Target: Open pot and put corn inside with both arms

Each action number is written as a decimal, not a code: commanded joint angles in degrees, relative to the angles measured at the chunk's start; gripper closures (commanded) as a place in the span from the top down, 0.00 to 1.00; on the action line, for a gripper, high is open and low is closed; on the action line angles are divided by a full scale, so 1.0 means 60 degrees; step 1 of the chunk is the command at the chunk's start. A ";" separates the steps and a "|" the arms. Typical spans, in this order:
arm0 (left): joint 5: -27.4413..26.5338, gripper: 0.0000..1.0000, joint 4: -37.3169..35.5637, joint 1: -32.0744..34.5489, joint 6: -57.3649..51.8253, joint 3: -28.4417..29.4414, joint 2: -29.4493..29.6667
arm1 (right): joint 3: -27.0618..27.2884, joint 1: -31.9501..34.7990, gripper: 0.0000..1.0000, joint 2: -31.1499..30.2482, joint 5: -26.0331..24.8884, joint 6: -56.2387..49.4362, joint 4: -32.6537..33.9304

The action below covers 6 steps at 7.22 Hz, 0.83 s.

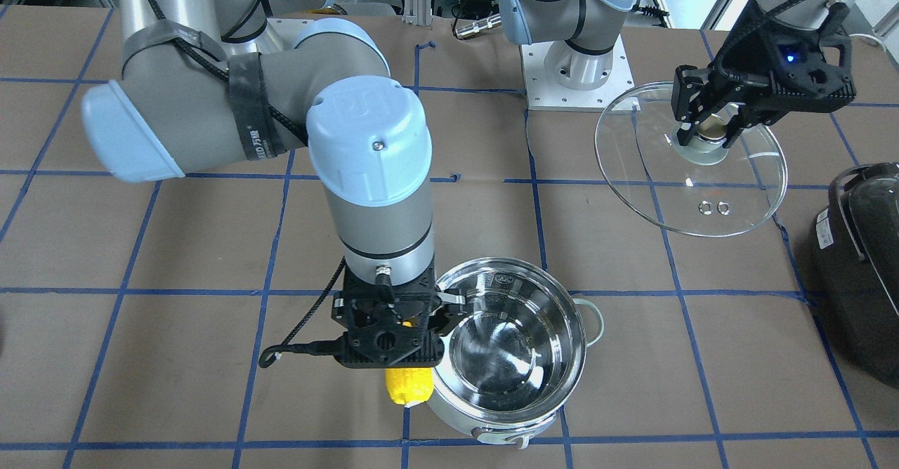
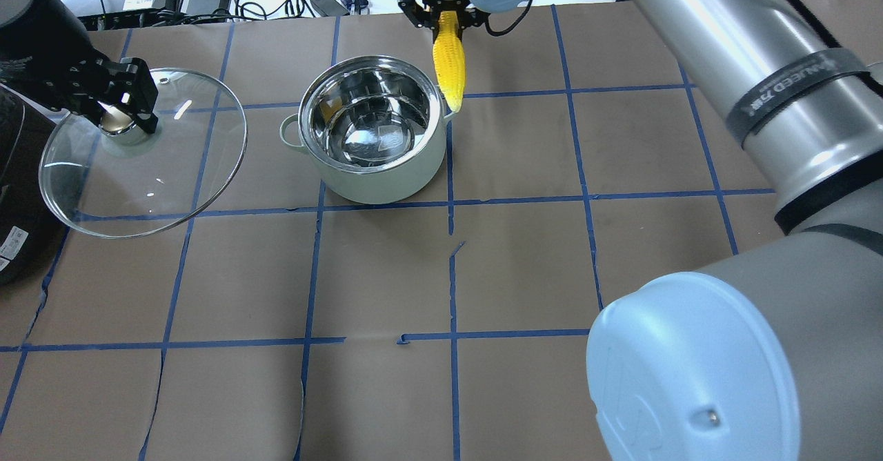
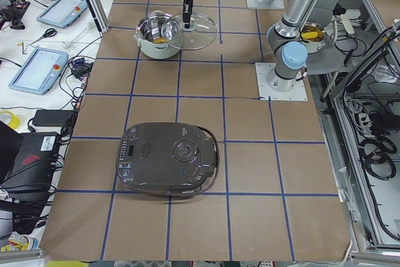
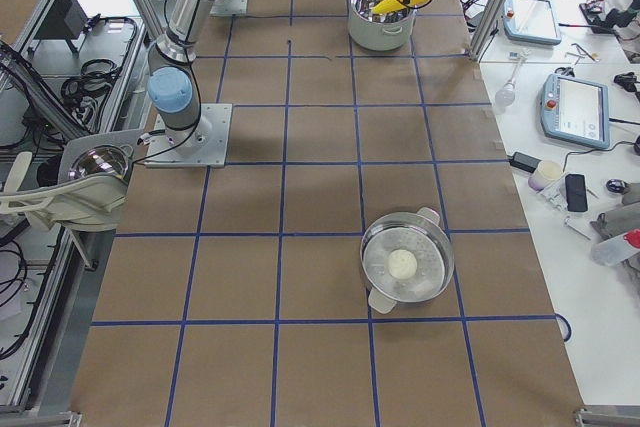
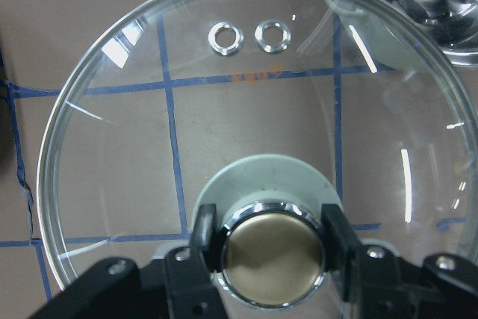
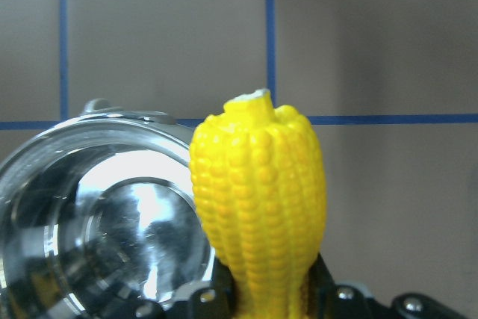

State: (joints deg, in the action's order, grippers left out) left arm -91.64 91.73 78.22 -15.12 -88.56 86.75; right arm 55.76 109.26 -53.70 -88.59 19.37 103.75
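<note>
The pot (image 2: 372, 171) stands open and empty, steel inside (image 1: 516, 346). My left gripper (image 2: 123, 114) is shut on the gold knob (image 5: 272, 255) of the glass lid (image 2: 152, 185) and holds the lid tilted above the table, well to the pot's left. The lid also shows in the front view (image 1: 702, 188). My right gripper (image 1: 390, 335) is shut on the thin end of the yellow corn (image 2: 448, 61). The corn hangs thick end down just outside the pot's right rim, at rim height, and fills the right wrist view (image 6: 258, 199) beside the pot (image 6: 97, 214).
A black glossy appliance (image 3: 169, 157) lies on the table beyond the lid on my left (image 1: 864, 265). A second steel pot (image 4: 405, 267) with a white round thing in it stands far off on my right. Blue tape lines grid the brown table.
</note>
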 commanded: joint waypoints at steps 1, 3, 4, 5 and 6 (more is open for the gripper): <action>0.0009 0.00 0.0005 0.0000 0.0000 0.0010 -0.0001 | -0.0036 0.0698 0.00 0.0424 0.0513 0.0592 0.0882; 0.0009 0.00 0.0019 0.0000 0.0000 -0.0005 -0.0001 | 0.0124 0.0948 0.02 0.0571 0.0527 0.0537 0.1223; -0.0005 0.00 0.0019 0.0000 0.0000 -0.0005 -0.0001 | 0.0270 0.0964 0.25 0.0600 0.0527 0.0507 0.1513; -0.0005 0.00 0.0005 0.0000 0.0000 0.0010 -0.0001 | 0.0344 0.0964 0.65 0.0615 0.0527 0.0492 0.1777; -0.0005 0.00 0.0019 0.0000 0.0000 0.0024 -0.0001 | 0.0345 0.0964 1.00 0.0615 0.0527 0.0492 0.1954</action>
State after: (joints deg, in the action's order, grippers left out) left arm -91.66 91.81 78.22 -15.12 -88.51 86.75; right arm 57.54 114.99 -50.09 -85.44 22.38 113.89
